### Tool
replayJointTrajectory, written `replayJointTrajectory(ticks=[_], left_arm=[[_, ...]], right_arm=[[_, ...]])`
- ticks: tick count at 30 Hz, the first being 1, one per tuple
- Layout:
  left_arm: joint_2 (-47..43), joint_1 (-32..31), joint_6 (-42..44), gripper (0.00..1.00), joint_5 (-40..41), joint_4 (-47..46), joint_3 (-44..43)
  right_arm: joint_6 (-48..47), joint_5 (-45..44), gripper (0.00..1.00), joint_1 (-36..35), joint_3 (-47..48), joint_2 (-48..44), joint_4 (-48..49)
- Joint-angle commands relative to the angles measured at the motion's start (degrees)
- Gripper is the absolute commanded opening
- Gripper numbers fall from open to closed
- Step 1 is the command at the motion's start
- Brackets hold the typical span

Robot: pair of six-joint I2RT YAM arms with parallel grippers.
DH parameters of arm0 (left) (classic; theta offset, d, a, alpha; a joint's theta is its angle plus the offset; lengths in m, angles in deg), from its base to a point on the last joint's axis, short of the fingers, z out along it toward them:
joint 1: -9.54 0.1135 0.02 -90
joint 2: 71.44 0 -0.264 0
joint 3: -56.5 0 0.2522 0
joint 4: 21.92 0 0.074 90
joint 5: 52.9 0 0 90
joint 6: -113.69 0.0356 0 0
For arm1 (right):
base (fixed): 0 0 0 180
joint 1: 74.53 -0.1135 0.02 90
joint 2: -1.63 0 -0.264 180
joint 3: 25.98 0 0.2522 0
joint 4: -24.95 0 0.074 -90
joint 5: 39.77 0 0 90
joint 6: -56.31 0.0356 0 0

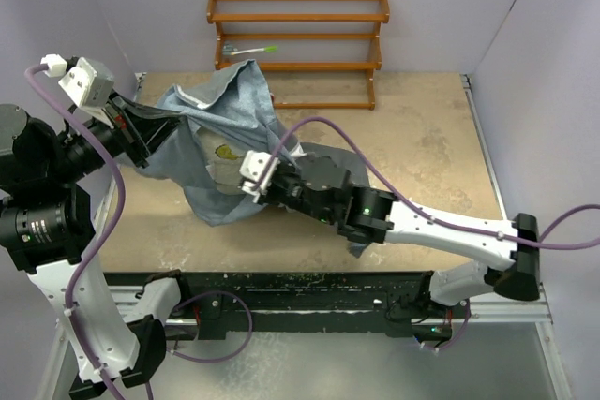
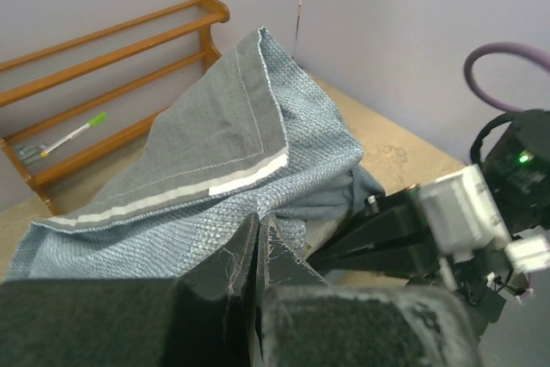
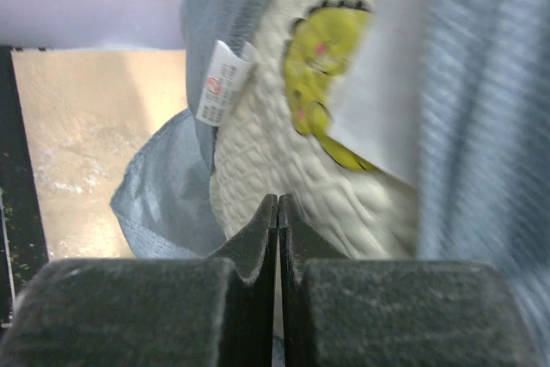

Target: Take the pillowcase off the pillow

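Bulging from pillowcase (image 3: 490, 169), pillow (image 3: 258, 152) meets right tool (image 3: 277, 204).

Soft, even light fell from above, shadows faint; at my right wrist the pillowcase (image 3: 485, 126) was smeared by blur.

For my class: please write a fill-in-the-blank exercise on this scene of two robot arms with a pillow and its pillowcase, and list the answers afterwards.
1. The left gripper is shut on the fabric of the ____.
2. The right gripper has its jaws ____, with its tips at the quilted pillow.
3. The printed figure on the pillow is mostly ____.
4. The small tag at the pillow's edge is ____ with a red mark.

Missing words: pillowcase; shut; yellow; white.
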Motion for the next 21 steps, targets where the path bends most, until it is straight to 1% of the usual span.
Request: replayJointTrajectory(ticks=[1,3,4,5,6,7,8,9,13,16,19,20,21], left_arm=[[0.0,0.0,1.6,0.00,3.8,-4.5,-1.5],[0.5,0.0,-0.2,0.00,2.1,-4.5,-1.8],[0.9,0.1,-1.7,0.00,1.1,-4.8,-1.5],[1.0,0.0,-3.3,0.00,0.2,-5.3,-1.2],[1.1,0.0,-4.7,0.00,-0.4,-5.9,-0.5],[1.0,0.0,-5.6,0.00,-1.1,-6.3,-0.1],[1.0,0.0,-6.1,0.00,-1.6,-6.4,0.2],[1.0,0.0,-6.1,0.00,-2.0,-6.3,0.3],[0.5,0.0,-5.3,0.00,-4.5,-5.1,0.3],[0.2,0.0,-5.3,0.00,-6.2,-4.8,0.1],[0.2,0.0,-5.0,0.00,-6.5,-4.4,-0.3],[0.2,0.0,-4.8,0.00,-6.7,-4.2,-0.5],[0.3,0.0,-4.7,0.00,-6.8,-4.1,-0.5]], right_arm=[[5.3,0.9,0.00,0.7,-5.0,-7.8,8.5],[6.0,0.8,0.00,0.7,-6.0,-9.0,9.1],[6.1,1.1,0.03,0.6,-5.8,-8.9,9.0],[6.1,1.3,0.20,0.7,-5.0,-8.6,8.6],[6.1,1.3,0.41,0.7,-4.0,-8.1,8.5],[4.8,1.7,0.53,0.7,-3.6,-7.7,9.5],[4.6,2.5,0.59,0.6,-2.3,-7.0,9.5],[4.6,2.8,0.62,0.7,-1.3,-6.4,9.0],[3.9,2.2,0.67,0.7,1.7,-3.8,8.5],[2.6,-0.4,0.73,0.6,3.6,-2.1,8.5],[1.1,-1.9,0.78,0.6,4.0,-1.3,10.4],[0.4,-3.1,0.79,0.6,4.5,-0.8,10.7],[-0.6,-6.1,0.80,0.6,5.1,-0.2,11.5]])
